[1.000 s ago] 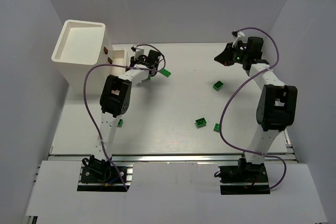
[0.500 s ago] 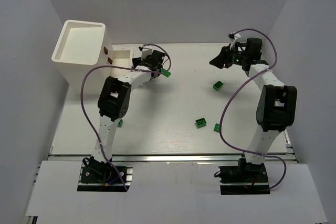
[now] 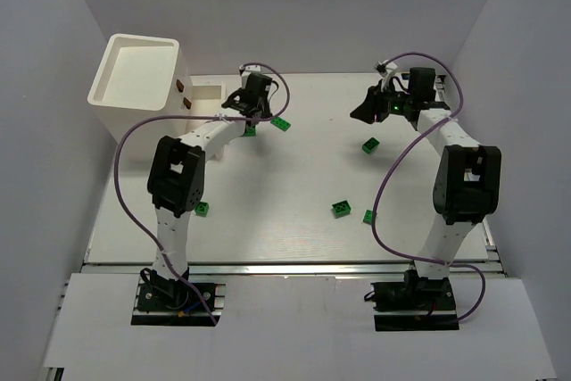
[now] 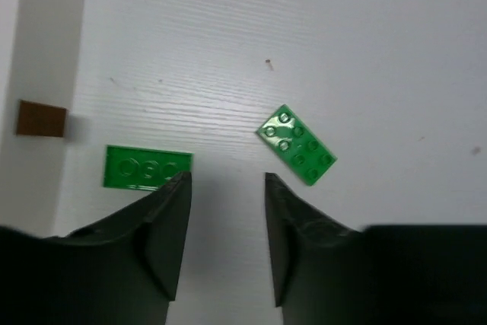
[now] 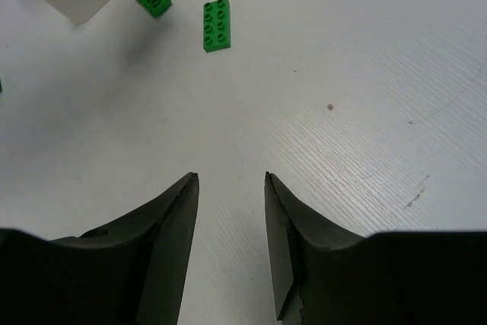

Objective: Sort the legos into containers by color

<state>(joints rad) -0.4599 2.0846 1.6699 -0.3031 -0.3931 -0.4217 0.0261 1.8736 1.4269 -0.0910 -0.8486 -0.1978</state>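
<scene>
We see the left gripper [image 4: 226, 180] low over the table [image 3: 268, 185], a little left of centre, just beside the low tray [image 3: 205, 89]. Its fingers [image 4: 163, 234] are a little way apart and hold nothing. A flat green lego [image 4: 147, 167] lies by the finger on the tray side, and that finger hides one corner of it. A tilted green lego [image 4: 297, 144] lies a bit to the right. Neither one sits in the gap.

If the fingers go down here, we think they may close on nothing. One finger may also land on the flat green lego and push it away. That lego is thin and lies close to the tray wall, so a finger could bump the wall too.

The right gripper [image 5: 230, 180] hangs over bare table at the far right, with its fingers also a little apart and empty. It looks toward the same two legos. If both arms reach there, they may bump.

The tall bin [image 3: 143, 37] stands far left. All the legos look green to us, so one could land in the wrong box.
</scene>
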